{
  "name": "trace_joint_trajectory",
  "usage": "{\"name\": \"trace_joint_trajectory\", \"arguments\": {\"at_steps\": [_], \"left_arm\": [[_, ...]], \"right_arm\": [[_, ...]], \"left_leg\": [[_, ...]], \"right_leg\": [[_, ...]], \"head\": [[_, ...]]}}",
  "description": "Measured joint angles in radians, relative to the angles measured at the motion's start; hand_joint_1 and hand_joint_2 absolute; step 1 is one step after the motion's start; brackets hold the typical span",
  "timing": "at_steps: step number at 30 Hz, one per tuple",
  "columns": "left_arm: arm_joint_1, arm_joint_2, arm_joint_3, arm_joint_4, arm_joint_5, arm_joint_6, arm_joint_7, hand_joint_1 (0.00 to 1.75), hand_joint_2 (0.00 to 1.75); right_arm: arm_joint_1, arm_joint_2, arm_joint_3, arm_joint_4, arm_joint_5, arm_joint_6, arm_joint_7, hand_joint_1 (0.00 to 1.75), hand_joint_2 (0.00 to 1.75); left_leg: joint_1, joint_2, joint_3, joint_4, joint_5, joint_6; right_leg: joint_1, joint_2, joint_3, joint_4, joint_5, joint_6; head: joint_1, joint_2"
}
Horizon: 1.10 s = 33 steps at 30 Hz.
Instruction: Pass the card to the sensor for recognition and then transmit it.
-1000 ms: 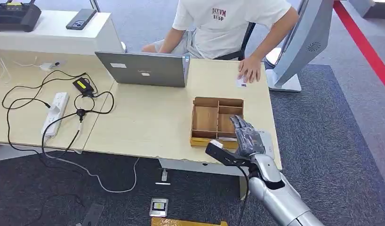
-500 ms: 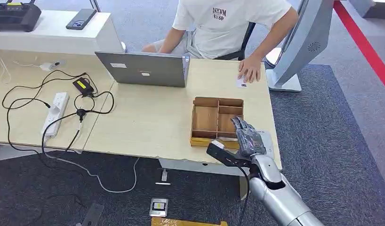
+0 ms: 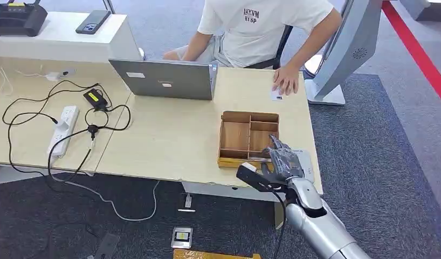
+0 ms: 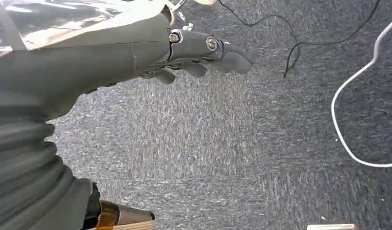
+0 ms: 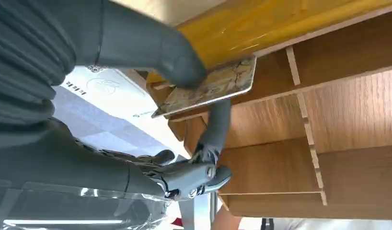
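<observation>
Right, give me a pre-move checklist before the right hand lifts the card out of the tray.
1. Card pinched by the right hand between thumb and a finger: ok.
2. Card free of the wooden tray: not ok, its edge is at the divider.
3. White sensor pad beside the tray uncovered: not ok, the right hand is over it.
4. Person's hand away from the tray: ok.
5. Left hand hanging over the floor, holding nothing: ok.

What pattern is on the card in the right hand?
A mottled brown-and-tan marbled print on the thin rectangular card, clearest in the right wrist view.
</observation>
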Motion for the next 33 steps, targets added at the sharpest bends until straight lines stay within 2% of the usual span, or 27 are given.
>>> {"name": "trace_joint_trajectory", "arguments": {"at_steps": [15, 21, 26, 33], "left_arm": [[0.000, 0.000, -0.005, 0.000, 0.006, 0.003, 0.000, 0.00, 1.75], [0.000, 0.000, -0.008, 0.000, 0.010, 0.005, 0.000, 0.00, 1.75], [0.000, 0.000, -0.009, 0.000, 0.018, 0.010, -0.008, 0.00, 1.75], [0.001, 0.000, -0.020, 0.000, 0.021, 0.017, -0.032, 0.00, 1.75]], "right_arm": [[-0.001, 0.000, 0.000, 0.000, -0.018, -0.006, -0.011, 1.75, 1.75], [-0.002, 0.000, -0.006, -0.004, -0.038, -0.058, -0.029, 1.75, 1.75], [-0.032, -0.008, -0.045, -0.058, -0.058, -0.066, -0.043, 1.75, 1.75], [-0.119, -0.056, -0.147, -0.185, -0.076, -0.045, -0.062, 1.75, 1.75]], "left_leg": [[0.000, 0.000, 0.000, 0.000, 0.000, 0.000], [0.000, 0.000, 0.000, 0.000, 0.000, 0.000], [0.000, 0.000, 0.000, 0.000, 0.000, 0.000], [0.000, 0.000, 0.000, 0.001, 0.000, 0.000]], "right_leg": [[0.000, 0.000, 0.000, 0.000, 0.000, 0.000], [0.000, 0.000, 0.000, 0.000, 0.000, 0.000], [0.000, 0.000, 0.000, 0.000, 0.001, 0.000], [0.000, 0.000, 0.000, 0.000, 0.001, 0.001]], "head": [[0.000, 0.000], [0.000, 0.000], [0.000, 0.000], [0.000, 0.000]]}}
